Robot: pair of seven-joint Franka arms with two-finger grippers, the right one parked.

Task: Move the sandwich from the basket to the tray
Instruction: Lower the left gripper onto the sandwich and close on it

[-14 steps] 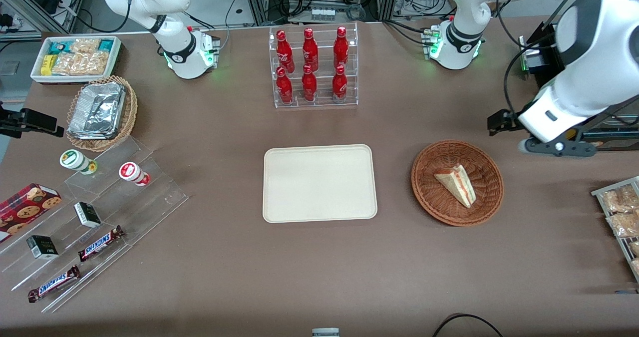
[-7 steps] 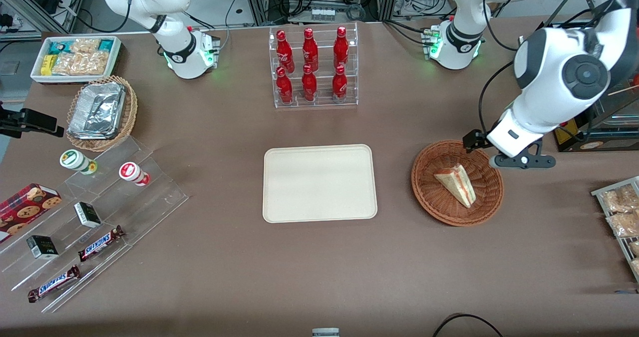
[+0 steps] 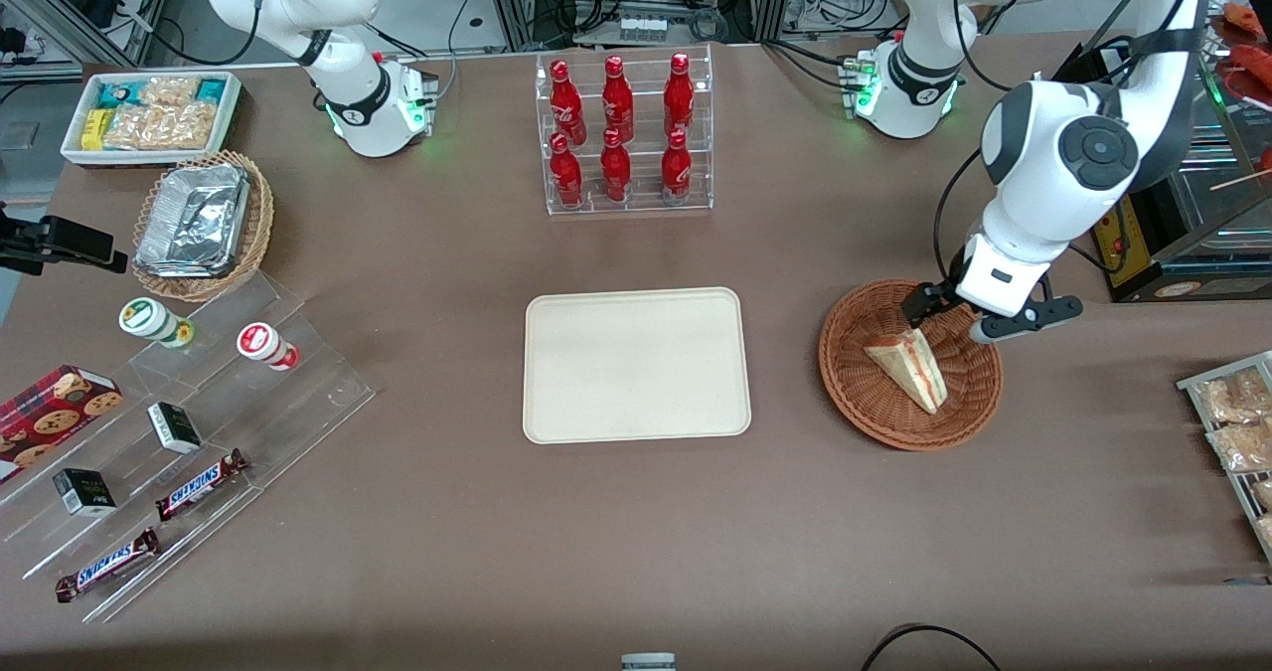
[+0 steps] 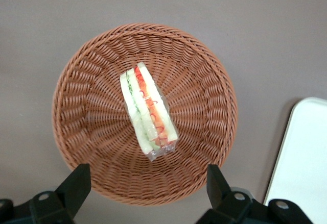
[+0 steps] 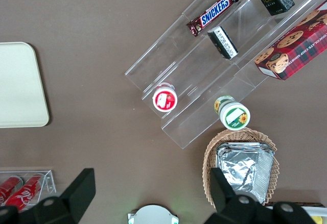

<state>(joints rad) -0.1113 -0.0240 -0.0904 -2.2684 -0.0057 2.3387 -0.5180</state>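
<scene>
Front view: the gripper (image 3: 939, 315) hovered over the basket (image 3: 909, 364) at its 1 o'clock rim; the tray (image 3: 636, 365) lay bare. Left wrist view: fingers (image 4: 76, 185) spread wide; the sandwich (image 4: 147, 110) lay centred in the basket, so a straight descent straddling its bread faces seemed best.

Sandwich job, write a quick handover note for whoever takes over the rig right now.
Left arm's hand: open, empty, poised above the round reddish-brown wicker basket, not touching anything.
The wrapped triangular white-bread sandwich lies in the basket's middle, ungrasped.
The flat cream rectangular tray sits beside the basket, toward the parked arm's end, with nothing on it.
Done: approach only.
Left: descend, grip the sandwich, lift, carry to the tray, release.
</scene>
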